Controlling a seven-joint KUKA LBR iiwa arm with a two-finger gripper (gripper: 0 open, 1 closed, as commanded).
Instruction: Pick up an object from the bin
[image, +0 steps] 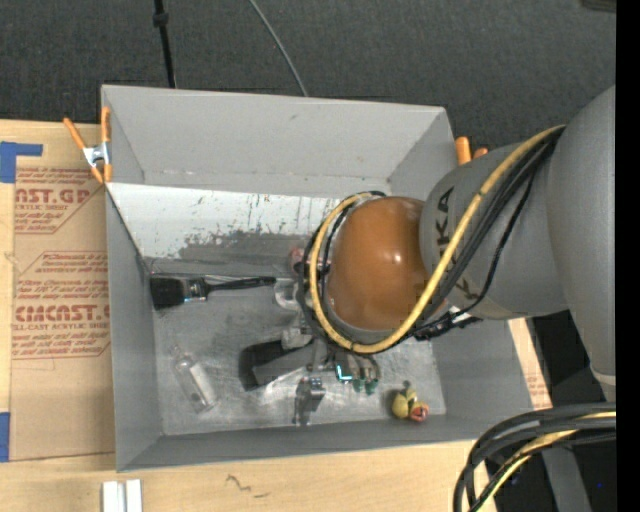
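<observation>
Bin (135, 330), contents relative to the gripper (308, 392):

- Black block (265, 362), one: touching or just left of the gripper, long axis running left to right and slightly tilted. We judge it the nearest candidate.
- Black brush (195, 290), one: up and left, well apart, handle pointing right.
- Clear tube (195, 380), one: far left.
- Yellow-and-red toy (407, 405), one: right, near.

Gripper: low over the floor. We cannot tell whether it is spread or closed.

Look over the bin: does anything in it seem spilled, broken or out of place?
Nothing stands out. The brush, black block, clear tube and yellow toy lie loose and apart on the bin floor, none visibly damaged. The back wall is streaked with dark scuffs, which looks like wear.
</observation>
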